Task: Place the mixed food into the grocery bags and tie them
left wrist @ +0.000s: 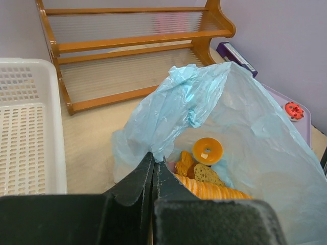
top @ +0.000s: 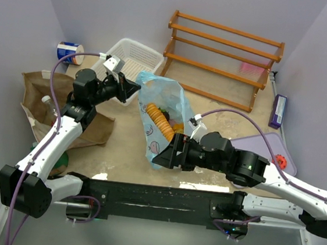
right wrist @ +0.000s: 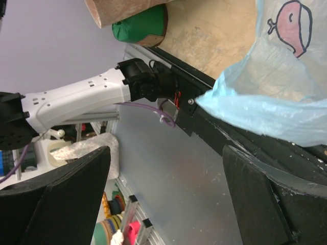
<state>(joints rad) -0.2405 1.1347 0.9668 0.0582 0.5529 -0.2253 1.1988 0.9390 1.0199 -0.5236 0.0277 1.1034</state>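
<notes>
Top view: we see thin translucent light blue plastic bag (top: 169,99) at centre, orange ridged toy food (top: 159,121) inside; left gripper (top: 133,90) at its far-left rim, right gripper (top: 160,156) at its near corner.
Left wrist: we find 2 fingers (left wrist: 135,189) pressed together, pinching bag rim.
Right wrist: jaws spread wide, gripping nothing; bag corner just beyond fingertips (right wrist: 97,163).
</notes>
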